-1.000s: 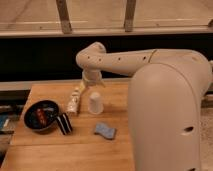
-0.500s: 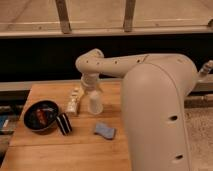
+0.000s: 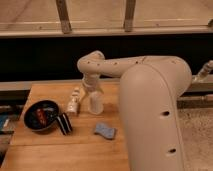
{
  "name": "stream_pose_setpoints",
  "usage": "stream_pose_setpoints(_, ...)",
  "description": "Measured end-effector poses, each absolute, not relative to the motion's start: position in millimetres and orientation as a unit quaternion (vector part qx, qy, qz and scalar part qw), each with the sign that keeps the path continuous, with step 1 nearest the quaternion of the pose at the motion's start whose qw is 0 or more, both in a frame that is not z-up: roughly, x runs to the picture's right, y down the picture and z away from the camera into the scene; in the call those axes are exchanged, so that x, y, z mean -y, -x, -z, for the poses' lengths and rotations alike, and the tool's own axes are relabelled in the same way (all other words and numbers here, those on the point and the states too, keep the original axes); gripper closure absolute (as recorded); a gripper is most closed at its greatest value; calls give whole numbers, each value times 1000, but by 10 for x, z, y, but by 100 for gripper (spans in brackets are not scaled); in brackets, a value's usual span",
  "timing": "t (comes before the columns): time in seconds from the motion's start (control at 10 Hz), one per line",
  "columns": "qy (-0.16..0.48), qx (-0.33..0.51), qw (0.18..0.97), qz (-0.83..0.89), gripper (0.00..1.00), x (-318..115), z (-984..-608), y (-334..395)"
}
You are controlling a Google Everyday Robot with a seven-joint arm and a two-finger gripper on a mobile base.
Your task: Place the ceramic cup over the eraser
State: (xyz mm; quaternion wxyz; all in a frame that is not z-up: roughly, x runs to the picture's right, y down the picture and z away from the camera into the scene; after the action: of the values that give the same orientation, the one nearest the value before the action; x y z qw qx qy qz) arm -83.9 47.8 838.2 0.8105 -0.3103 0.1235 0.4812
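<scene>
The ceramic cup (image 3: 95,104), small and whitish, stands on the wooden table (image 3: 55,150) near its middle. My gripper (image 3: 93,93) hangs straight down from the bent white arm and sits right at the cup's top, open, with its tips hard to separate from the cup. I cannot tell whether they touch it. The eraser (image 3: 64,123), a small black block with white stripes, lies to the cup's front left, beside the pan.
A white squeeze tube (image 3: 74,102) lies just left of the cup. A round black pan (image 3: 30,114) holding something red sits at the left. A blue-grey pad (image 3: 105,131) lies in front of the cup. My large white arm body fills the right side.
The arm has lowered, bringing the gripper down towards the cup's top. The cup has stayed in place.
</scene>
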Motion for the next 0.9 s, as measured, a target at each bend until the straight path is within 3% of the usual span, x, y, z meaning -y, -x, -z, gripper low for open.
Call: stream_pose_setpoints(0.9,321,-181,799,-476,20,-582,-8749,571)
